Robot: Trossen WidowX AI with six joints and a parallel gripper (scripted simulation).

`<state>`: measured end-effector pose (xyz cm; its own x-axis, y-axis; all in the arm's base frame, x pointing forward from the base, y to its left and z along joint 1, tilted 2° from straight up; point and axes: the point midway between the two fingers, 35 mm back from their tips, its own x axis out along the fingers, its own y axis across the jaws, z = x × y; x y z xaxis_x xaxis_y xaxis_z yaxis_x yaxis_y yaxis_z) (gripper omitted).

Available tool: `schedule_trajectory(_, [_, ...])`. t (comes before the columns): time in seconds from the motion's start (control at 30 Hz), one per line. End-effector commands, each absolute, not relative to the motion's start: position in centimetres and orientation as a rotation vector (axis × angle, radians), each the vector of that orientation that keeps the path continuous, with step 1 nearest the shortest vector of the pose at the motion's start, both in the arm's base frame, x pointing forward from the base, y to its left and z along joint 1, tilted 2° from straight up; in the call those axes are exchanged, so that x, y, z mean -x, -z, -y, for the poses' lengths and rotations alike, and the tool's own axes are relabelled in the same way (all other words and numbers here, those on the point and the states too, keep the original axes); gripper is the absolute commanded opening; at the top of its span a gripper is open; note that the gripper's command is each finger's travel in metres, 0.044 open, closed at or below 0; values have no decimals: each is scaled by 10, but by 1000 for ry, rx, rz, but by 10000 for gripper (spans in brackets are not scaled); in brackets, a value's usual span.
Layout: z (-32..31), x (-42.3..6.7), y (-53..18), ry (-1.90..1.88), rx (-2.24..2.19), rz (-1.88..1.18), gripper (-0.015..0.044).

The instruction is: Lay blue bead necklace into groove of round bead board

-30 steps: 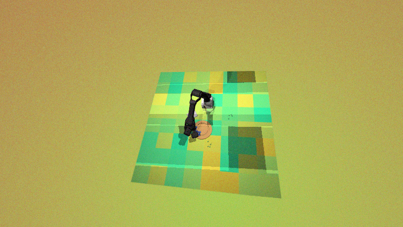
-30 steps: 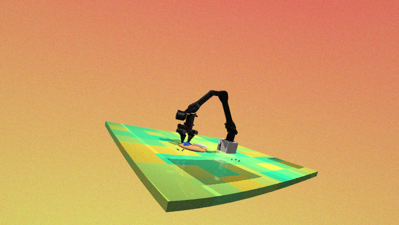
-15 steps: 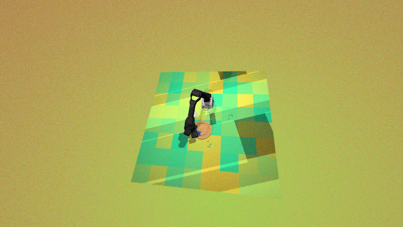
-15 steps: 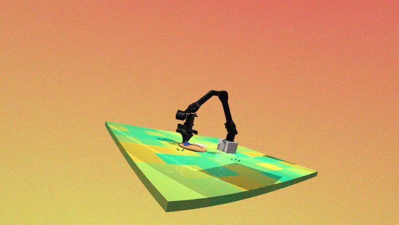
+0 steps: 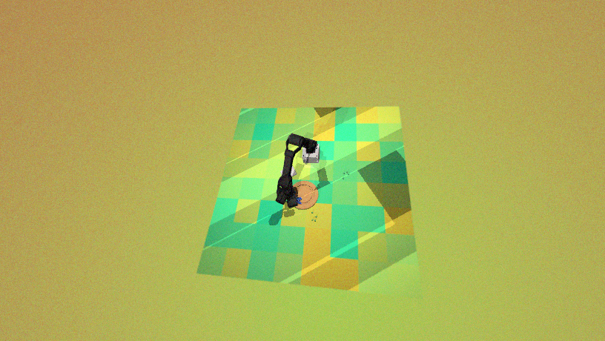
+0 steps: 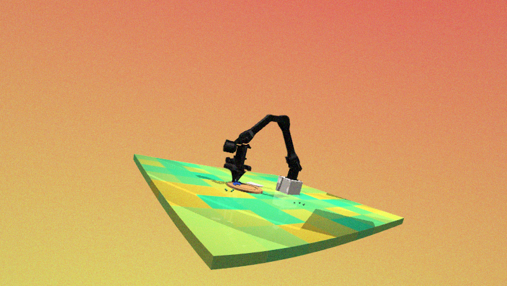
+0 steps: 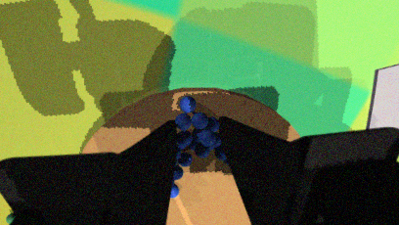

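The blue bead necklace (image 7: 196, 134) (image 5: 298, 200) (image 6: 236, 183) is bunched in a clump on the round tan bead board (image 7: 205, 196) (image 5: 308, 193) (image 6: 248, 188). My gripper (image 7: 198, 125) (image 5: 293, 202) (image 6: 237, 180) is down at the board's edge, and its two black fingers are shut on the clump of beads. A few beads trail down along the left finger in the wrist view. The board's groove is mostly hidden by the fingers.
The arm's grey base block (image 5: 310, 156) (image 6: 289, 185) stands behind the board; a corner of a flat white thing beside the board shows in the wrist view (image 7: 383, 98). Small dark specks lie on the checkered green-yellow table (image 5: 253, 262) (image 6: 248, 241).
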<state>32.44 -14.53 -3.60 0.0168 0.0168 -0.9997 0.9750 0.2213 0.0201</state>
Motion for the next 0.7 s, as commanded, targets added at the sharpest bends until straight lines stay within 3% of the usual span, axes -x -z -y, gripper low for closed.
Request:
schedule_trajectory(0.0, [144,-324,35,1020,-1066,-1306,0])
schedule_trajectory(0.67, [134,-320,22,1014,-1064,-1309,0])
